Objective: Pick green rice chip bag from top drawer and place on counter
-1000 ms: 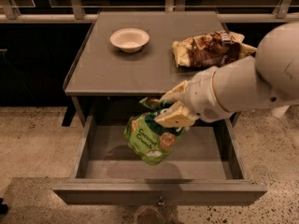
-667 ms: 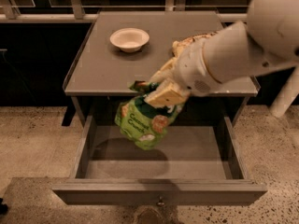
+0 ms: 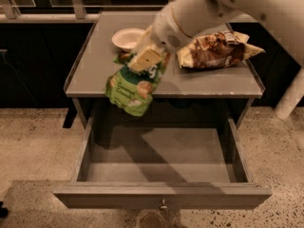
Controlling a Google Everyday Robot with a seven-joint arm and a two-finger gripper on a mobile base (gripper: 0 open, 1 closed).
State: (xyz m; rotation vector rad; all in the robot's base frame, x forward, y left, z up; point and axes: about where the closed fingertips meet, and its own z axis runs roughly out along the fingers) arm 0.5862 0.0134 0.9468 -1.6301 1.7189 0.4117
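1. Gripper [image 3: 145,61] above the front left part of the counter [image 3: 90,65], at the end of a pale arm [image 3: 223,6] reaching in from the upper right.
2. Clamped on the upper end of the green rice chip bag [image 3: 129,87]: one cream finger [image 3: 146,59] pressed flat against the crinkled top, the other hidden behind the bag, so apparently pinched from both sides.
3. Bag held in the air, tilted, hanging down past the counter's front edge.
4. Lower end of the bag in front of the dark gap under the counter, over the rear left of the top drawer [image 3: 161,196] and well clear of its floor.
5. Drawer pulled out wide below the counter, with a small metal knob [image 3: 163,204] at the middle of the front panel.
6. On the counter: a white bowl [image 3: 127,38] at the back, just behind the gripper, and a brown and cream chip bag [image 3: 216,50] lying flat on the right side.
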